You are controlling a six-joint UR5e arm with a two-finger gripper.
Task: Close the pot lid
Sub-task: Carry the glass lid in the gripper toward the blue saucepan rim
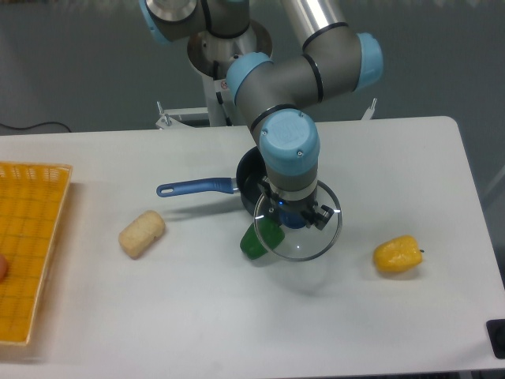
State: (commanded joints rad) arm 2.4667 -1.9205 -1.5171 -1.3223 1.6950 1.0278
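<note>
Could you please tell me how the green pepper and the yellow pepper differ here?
The green pepper sits beside the pot, partly overlapped by the pot lid; the yellow pepper lies alone to the right. The green one is partly behind clear glass, the yellow one fully visible. Both rest on the table.

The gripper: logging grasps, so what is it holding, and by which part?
The gripper appears to hold the pot lid from above near its centre, presumably by the knob, which the gripper hides.

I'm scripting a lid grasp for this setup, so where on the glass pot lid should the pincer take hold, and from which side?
Judging by its shape, the central knob from straight above: the pot lid is a thin flat disc, its rim offering little to pinch. The pincer is already there, the arm hiding the knob; I can't tell its grip.
</note>
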